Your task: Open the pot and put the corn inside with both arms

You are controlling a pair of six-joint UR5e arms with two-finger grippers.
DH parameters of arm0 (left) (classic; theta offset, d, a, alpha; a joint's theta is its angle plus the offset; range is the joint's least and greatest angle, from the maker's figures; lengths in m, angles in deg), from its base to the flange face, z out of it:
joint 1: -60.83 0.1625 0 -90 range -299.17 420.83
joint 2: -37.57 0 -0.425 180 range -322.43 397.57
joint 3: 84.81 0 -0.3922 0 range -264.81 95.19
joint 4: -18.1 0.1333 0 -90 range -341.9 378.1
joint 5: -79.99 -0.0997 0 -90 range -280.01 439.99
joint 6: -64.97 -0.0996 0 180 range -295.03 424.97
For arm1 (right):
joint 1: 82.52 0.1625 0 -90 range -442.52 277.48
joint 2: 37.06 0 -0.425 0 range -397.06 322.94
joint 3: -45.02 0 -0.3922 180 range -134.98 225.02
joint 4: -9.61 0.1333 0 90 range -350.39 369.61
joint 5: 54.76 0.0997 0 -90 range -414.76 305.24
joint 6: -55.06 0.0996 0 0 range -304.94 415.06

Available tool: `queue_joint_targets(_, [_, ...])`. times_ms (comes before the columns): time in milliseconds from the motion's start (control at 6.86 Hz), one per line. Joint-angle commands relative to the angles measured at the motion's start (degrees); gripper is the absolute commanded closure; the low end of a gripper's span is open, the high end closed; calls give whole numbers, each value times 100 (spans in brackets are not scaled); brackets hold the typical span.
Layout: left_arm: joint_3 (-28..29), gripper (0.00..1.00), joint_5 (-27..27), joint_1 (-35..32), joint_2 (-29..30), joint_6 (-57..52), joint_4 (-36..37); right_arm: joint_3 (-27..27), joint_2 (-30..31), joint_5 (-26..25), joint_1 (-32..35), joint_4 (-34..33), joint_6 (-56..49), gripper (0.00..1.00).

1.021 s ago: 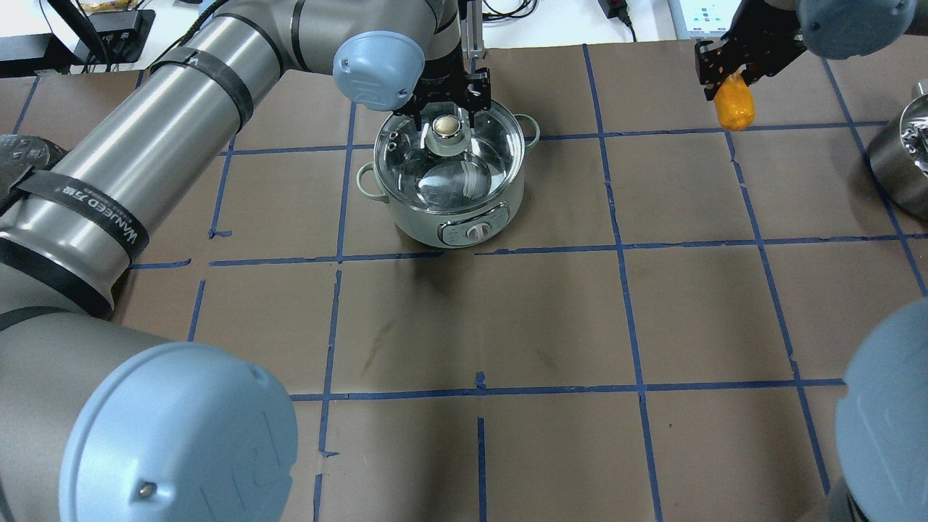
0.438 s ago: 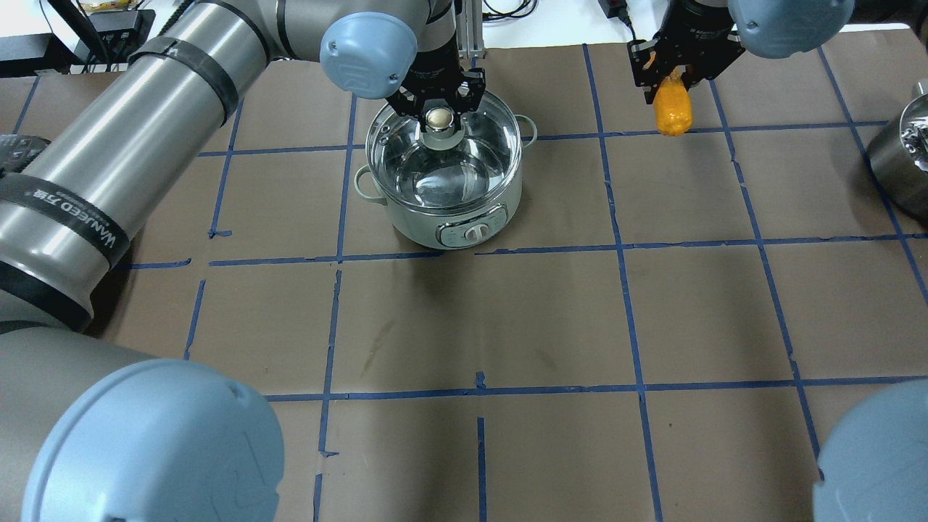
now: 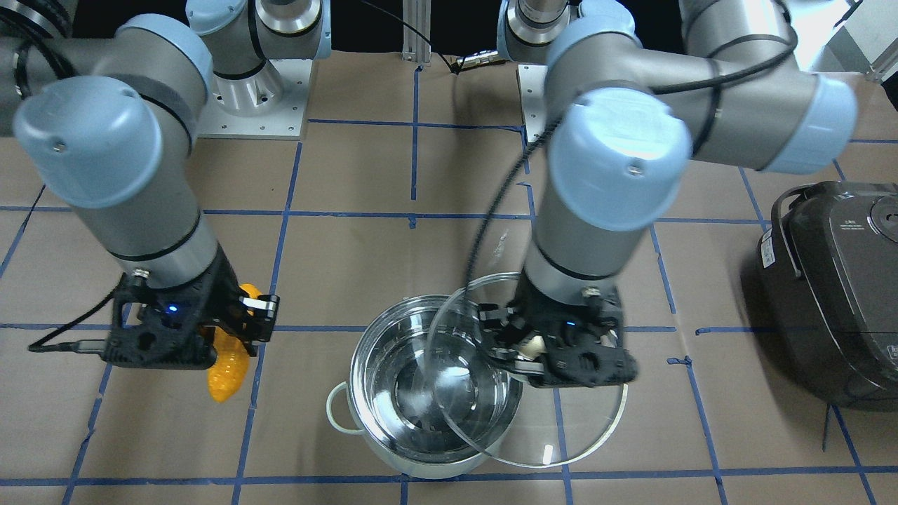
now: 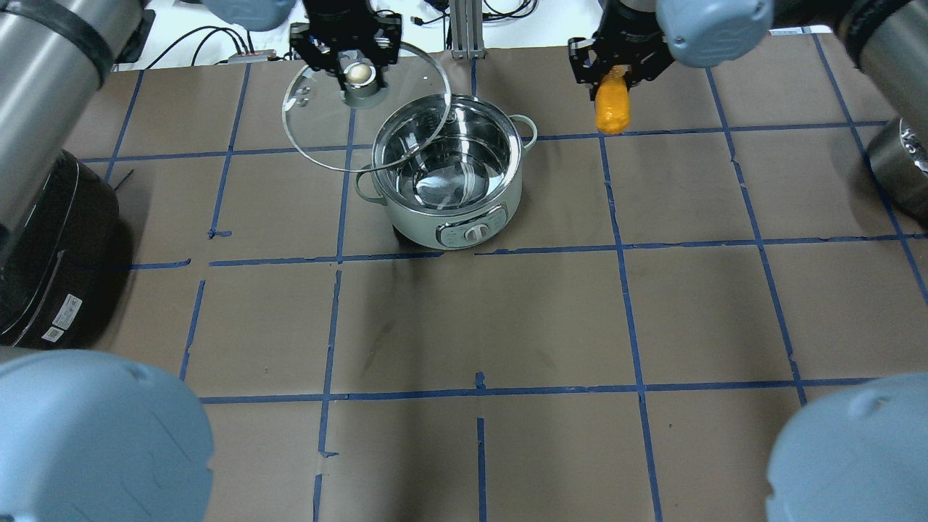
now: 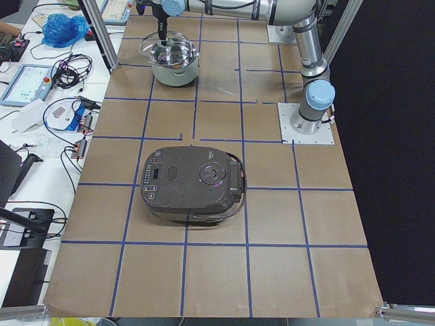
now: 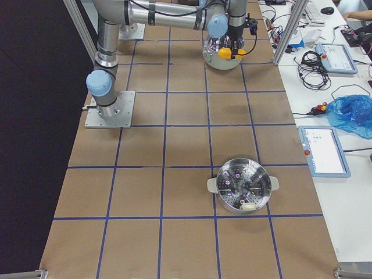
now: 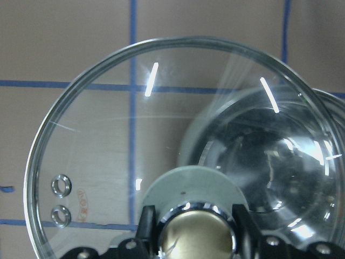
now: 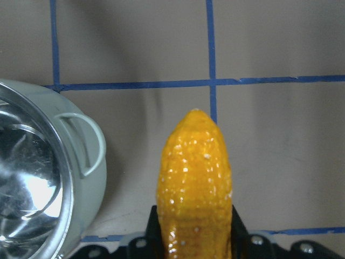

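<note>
Left claw (image 4: pixel 356 71): clamped on lid (image 4: pixel 319 130) knob, lid held aside, freeing pot (image 4: pixel 417 214) mouth. Right claw (image 4: pixel 612 72): gripping corn (image 4: pixel 611 110) tip-down, staged beside pot.

- Clear glass lid with a pale knob (image 4: pixel 326 123): sat on the pot a second ago. Now lifted off, pinched at the knob by the left gripper (image 4: pixel 356 65) and carried to the robot's left; only its edge overlaps the rim.
- Round stainless-steel pot with pale green loop handles (image 4: pixel 413 217): now uncovered.
- Yellow-orange plastic corn cob (image 4: pixel 612 109), clamped in the right gripper (image 4: pixel 615 72): carried toward the pot, now near its right handle.
- Left arm: swung aside, uncovering a dark grey rice cooker (image 4: pixel 51 261).
</note>
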Motion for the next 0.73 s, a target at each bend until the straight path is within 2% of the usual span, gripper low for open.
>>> queue_joint_targets(0, [-232, 95, 13, 1301, -60, -1197, 14, 1377, -1419, -358, 1244, -119, 1281, 91])
queue_joint_targets(146, [-390, 98, 65, 1427, 96, -1489, 406, 1855, -1923, -353, 1572, -119, 1522, 91])
queue_joint_targets(438, [-1161, 98, 65, 1472, 491, -1579, 1450, 1467, -1989, -317, 1628, -119, 1569, 91])
queue_joint_targets(583, [-1661, 98, 74, 1463, 520, -1606, 1743, 1282, -2015, -317, 1628, -214, 1543, 90])
